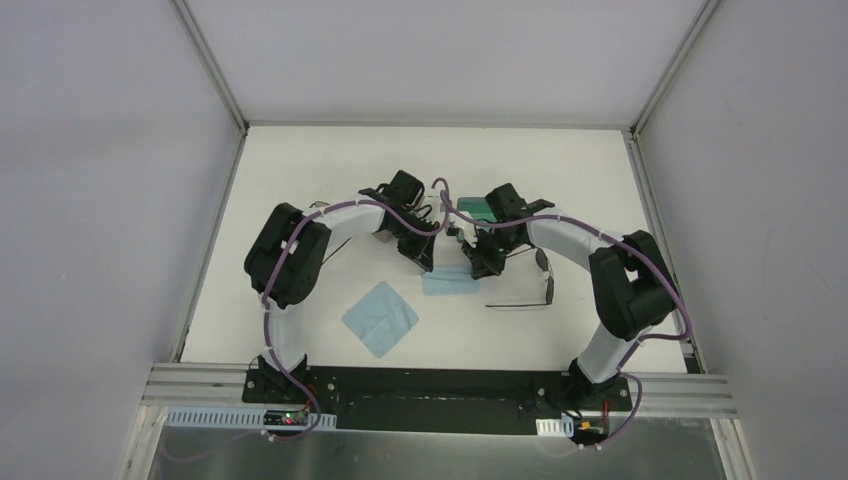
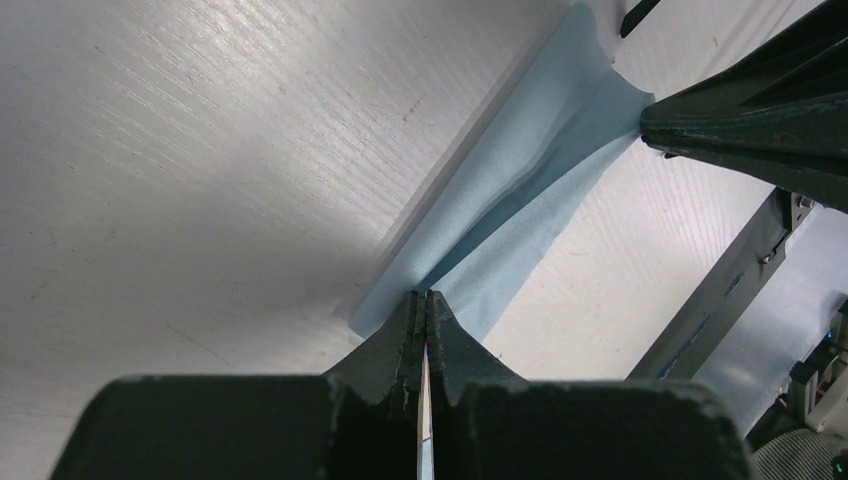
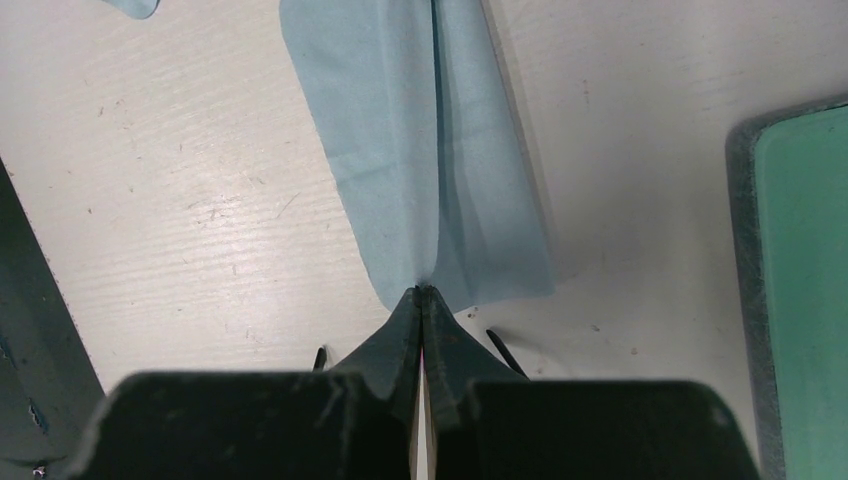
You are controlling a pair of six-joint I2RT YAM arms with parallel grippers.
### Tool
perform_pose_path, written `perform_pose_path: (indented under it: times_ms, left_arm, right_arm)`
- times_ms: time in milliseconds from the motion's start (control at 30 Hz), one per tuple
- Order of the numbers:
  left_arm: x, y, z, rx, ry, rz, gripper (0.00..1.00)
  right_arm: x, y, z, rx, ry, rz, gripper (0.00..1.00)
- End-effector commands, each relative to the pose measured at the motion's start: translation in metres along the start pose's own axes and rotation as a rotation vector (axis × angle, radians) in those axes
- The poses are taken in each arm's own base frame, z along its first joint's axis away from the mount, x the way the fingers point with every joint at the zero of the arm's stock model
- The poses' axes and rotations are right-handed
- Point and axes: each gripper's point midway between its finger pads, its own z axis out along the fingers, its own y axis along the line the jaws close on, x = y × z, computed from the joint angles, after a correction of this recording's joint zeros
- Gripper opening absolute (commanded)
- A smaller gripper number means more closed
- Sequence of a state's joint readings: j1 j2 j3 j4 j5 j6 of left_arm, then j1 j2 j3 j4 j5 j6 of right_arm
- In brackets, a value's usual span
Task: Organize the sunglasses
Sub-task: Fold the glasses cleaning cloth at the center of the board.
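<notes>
One pair of black wire-framed sunglasses (image 1: 546, 288) lies unfolded on the table, right of centre, beside my right forearm. In the right wrist view two thin black tips (image 3: 505, 352) show just under the fingers. A light blue cloth (image 1: 445, 283) is stretched between both grippers at the table's middle. My left gripper (image 2: 425, 296) is shut on one end of the cloth (image 2: 520, 190). My right gripper (image 3: 422, 291) is shut on the other end of it (image 3: 430, 150). In the top view the left gripper (image 1: 425, 262) and right gripper (image 1: 478, 268) face each other closely.
A second light blue cloth (image 1: 380, 317) lies flat nearer the front, left of centre. An open case with a green inside (image 1: 478, 210) sits behind the grippers, and its edge (image 3: 795, 280) is at the right of the right wrist view. Grey walls enclose the table.
</notes>
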State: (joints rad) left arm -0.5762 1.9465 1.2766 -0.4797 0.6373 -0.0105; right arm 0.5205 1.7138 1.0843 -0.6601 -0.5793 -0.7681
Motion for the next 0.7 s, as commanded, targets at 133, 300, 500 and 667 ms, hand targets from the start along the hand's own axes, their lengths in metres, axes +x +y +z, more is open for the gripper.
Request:
perform_pose_path:
  times_ms: [133,300,500,667]
  left_arm:
    - [0.001,-0.009,-0.003,0.012,-0.005,0.018,0.0]
    - [0.003,-0.009,-0.002,0.017,-0.001,0.016,0.0]
    - [0.007,-0.011,-0.002,0.028,0.005,0.014,0.01]
    - [0.001,-0.023,-0.009,0.064,-0.016,0.027,0.19]
  right_arm:
    - [-0.02,0.007,0.003,-0.009,-0.045,-0.135,0.0]
    - [-0.016,0.007,0.007,-0.009,-0.04,-0.131,0.0]
    - [-0.014,0.012,0.011,-0.026,-0.034,-0.138,0.0]
    - [-0.014,0.025,0.007,-0.049,-0.008,-0.151,0.13]
